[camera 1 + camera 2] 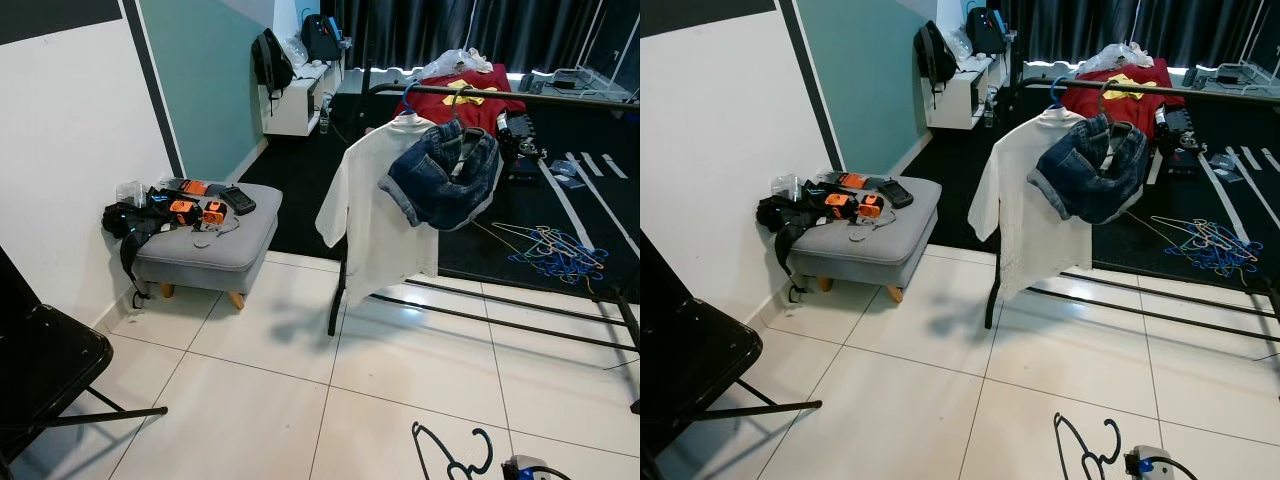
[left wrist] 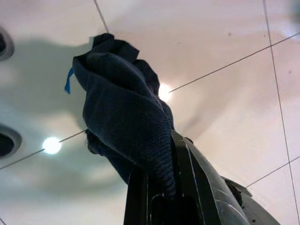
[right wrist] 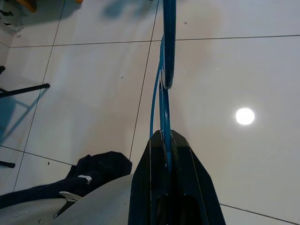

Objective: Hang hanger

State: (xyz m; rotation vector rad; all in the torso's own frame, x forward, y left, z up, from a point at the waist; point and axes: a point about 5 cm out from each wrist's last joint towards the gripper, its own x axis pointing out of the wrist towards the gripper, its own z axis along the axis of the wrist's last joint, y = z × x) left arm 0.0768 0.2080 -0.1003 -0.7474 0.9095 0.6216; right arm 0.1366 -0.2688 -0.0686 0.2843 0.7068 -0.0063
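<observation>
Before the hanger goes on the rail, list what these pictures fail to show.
- Hanger: the head views' bottom edge cuts it off; the right gripper, shut on it, hides its lower end in the right wrist view.
- Dark garment: bunched in the shut left gripper, its type unreadable.
- Rail: its right end runs past the frame edge.
- Items on the stool: too small to identify.

Bright, even indoor light, ceiling lamps glaring off glossy floor tiles [image 3: 245, 116], soft shadows under the clothes rack [image 1: 470, 300], far room dim, wrist views slightly soft
</observation>
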